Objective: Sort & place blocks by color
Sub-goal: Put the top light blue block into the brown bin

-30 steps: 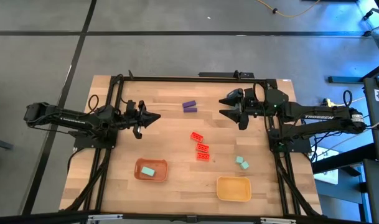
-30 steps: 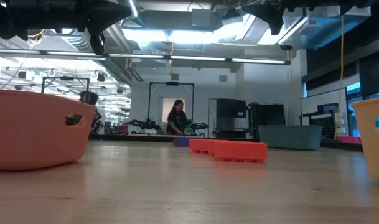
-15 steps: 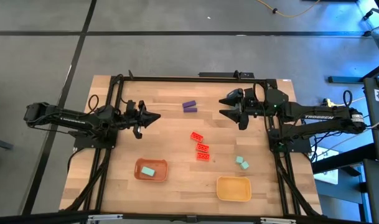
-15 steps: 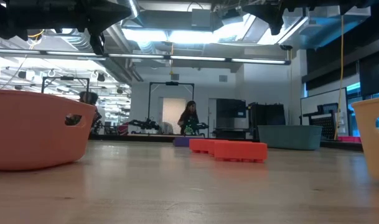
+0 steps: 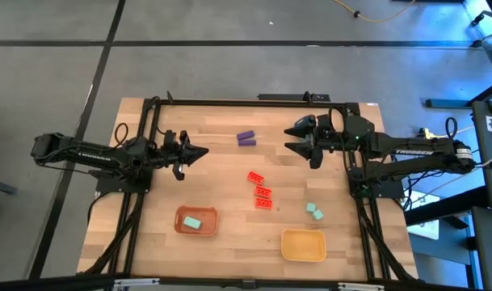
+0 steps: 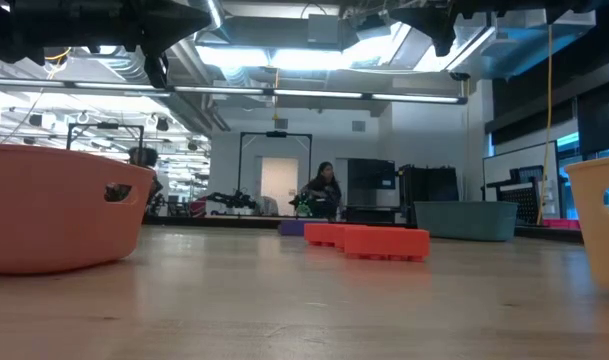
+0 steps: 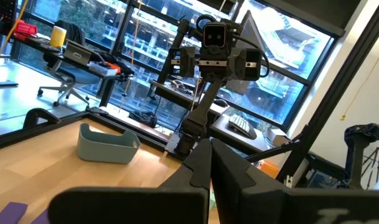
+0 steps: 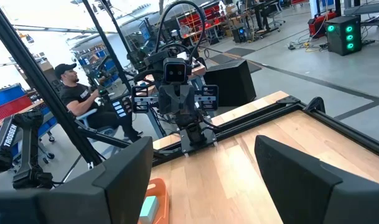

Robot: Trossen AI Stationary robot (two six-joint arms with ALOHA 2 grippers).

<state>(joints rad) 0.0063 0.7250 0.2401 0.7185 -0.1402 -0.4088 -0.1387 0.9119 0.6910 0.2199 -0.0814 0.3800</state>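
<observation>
3 red blocks (image 5: 262, 191) lie mid-bench, 2 purple bars (image 5: 246, 138) toward the far edge between both pincers, 2 teal cubes (image 5: 313, 212) near the right edge, 1 teal cube (image 5: 192, 222) in the orange tray (image 5: 181, 213). Left gripper (image 5: 199, 153) pinched together, right gripper (image 5: 293, 137) spread apart, both well clear of every block.

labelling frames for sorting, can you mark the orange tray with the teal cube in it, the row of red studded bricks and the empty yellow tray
orange tray (image 5: 181, 215), high view, left rim.
red studded bricks (image 5: 262, 192), high view, middle brick's top.
yellow tray (image 5: 303, 245), high view, bare floor.
</observation>
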